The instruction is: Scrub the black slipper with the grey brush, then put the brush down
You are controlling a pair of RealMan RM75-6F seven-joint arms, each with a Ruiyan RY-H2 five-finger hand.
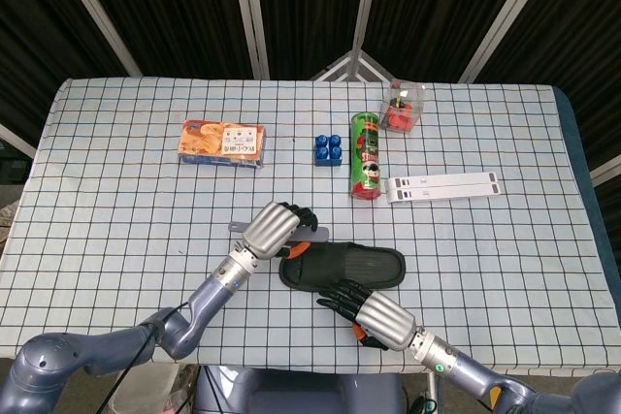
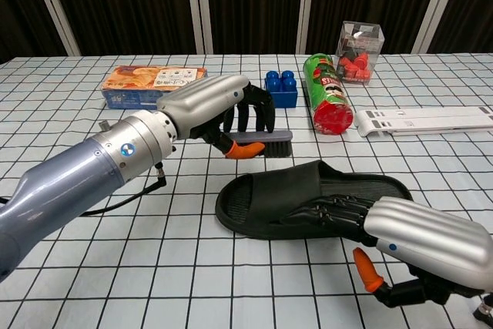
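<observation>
The black slipper (image 1: pixel 354 264) (image 2: pixel 308 190) lies flat on the checked cloth near the table's front edge. My left hand (image 1: pixel 277 230) (image 2: pixel 212 105) grips the grey brush (image 2: pixel 262 139) (image 1: pixel 312 236) by its handle, bristles down, just above the slipper's left end. The handle's tip (image 1: pixel 237 229) sticks out to the left. My right hand (image 1: pixel 374 312) (image 2: pixel 404 233) rests its fingertips on the slipper's near edge, pressing it down.
Behind stand an orange snack box (image 1: pixel 222 143), a blue brick (image 1: pixel 329 150), a green chip can (image 1: pixel 366 169) lying down, a clear box of red pieces (image 1: pixel 403 107) and a white flat stand (image 1: pixel 442 186).
</observation>
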